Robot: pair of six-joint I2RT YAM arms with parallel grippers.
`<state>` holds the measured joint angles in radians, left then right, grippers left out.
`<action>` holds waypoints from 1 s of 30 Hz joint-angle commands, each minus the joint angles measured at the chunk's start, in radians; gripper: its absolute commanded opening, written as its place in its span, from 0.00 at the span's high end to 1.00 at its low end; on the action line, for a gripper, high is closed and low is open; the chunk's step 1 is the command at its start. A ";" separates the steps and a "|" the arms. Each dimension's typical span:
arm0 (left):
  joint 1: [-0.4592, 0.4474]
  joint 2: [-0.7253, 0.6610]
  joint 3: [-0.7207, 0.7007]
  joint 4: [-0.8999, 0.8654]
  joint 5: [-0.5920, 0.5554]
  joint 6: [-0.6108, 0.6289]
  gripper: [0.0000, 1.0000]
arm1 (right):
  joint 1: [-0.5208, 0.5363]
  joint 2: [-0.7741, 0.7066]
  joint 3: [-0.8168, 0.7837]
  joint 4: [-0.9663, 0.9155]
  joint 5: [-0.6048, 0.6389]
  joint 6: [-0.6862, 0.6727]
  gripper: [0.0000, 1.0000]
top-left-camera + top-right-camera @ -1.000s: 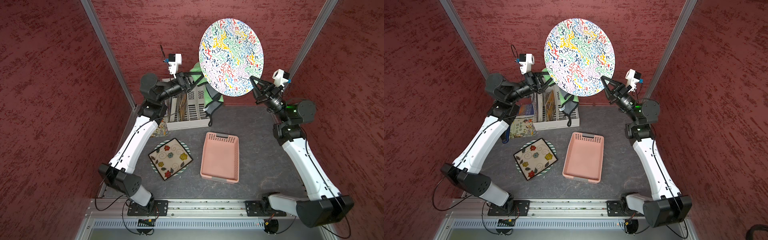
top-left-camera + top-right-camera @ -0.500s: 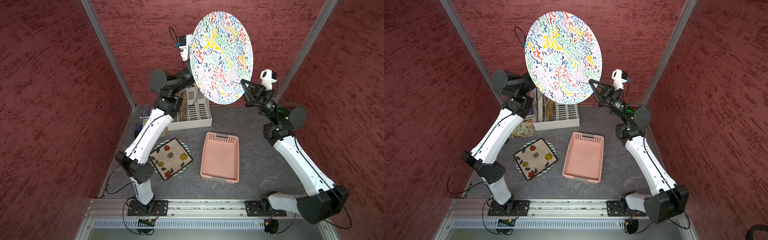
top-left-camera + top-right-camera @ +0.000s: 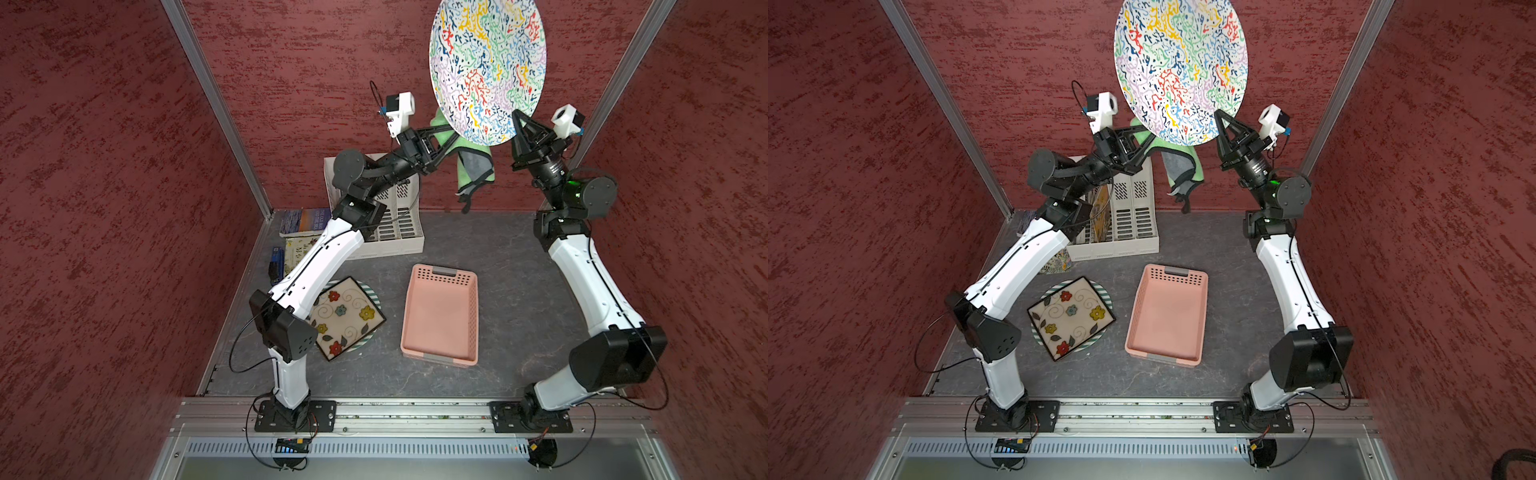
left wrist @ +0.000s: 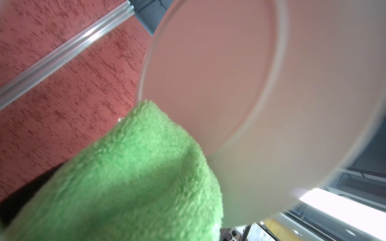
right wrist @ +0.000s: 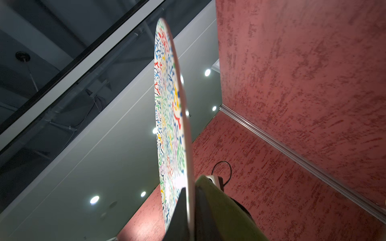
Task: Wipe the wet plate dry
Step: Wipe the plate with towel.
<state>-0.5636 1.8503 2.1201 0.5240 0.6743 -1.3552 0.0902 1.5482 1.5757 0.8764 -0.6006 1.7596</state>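
- Working over grey table (image 3: 498,249), red walls on three sides; pink basket (image 3: 440,316) and rack (image 3: 399,237) below.
- My right gripper (image 3: 517,118) pinches the plate (image 3: 488,70) by its lower rim, held high on edge.
- My left gripper (image 3: 449,135) is closed on the green cloth (image 3: 473,166), which touches the plate's plain underside.
- Plate top is cut off in both top views; back wall close.

Round plate (image 3: 486,66) stands on edge high over the far side of the table (image 3: 511,257), right of centre, its lower rim between the jaws of the right gripper (image 3: 516,116). Behind and below it hangs a cloth (image 3: 473,166), gripped by the left gripper (image 3: 445,135) reaching in from the left. On the table: slotted rack (image 3: 399,232) far left, books (image 3: 305,220) left of it by the wall, basket (image 3: 440,320) at centre, square plate (image 3: 345,320) near left atop a round dish (image 3: 1105,296).
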 commanded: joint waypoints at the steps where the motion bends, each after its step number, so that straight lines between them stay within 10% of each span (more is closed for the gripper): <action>1: 0.054 -0.087 0.056 0.101 0.004 0.003 1.00 | 0.053 -0.051 -0.094 0.121 -0.124 0.034 1.00; 10: 0.083 0.081 0.290 0.131 -0.002 -0.099 1.00 | 0.214 -0.221 -0.371 0.078 -0.127 -0.038 1.00; 17: -0.059 0.153 0.275 0.208 -0.015 -0.151 1.00 | 0.173 -0.020 -0.114 0.097 -0.025 -0.005 1.00; 22: -0.089 0.066 0.080 0.264 -0.019 -0.132 1.00 | 0.047 0.083 0.075 0.085 0.015 0.033 1.00; 30: 0.002 -0.295 -0.420 0.045 -0.066 0.157 1.00 | -0.120 -0.081 -0.193 -0.063 0.034 -0.015 1.00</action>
<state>-0.5854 1.7145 1.7794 0.6193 0.6220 -1.3773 -0.0101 1.5406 1.4246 0.9058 -0.5945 1.7824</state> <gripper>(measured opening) 0.067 0.086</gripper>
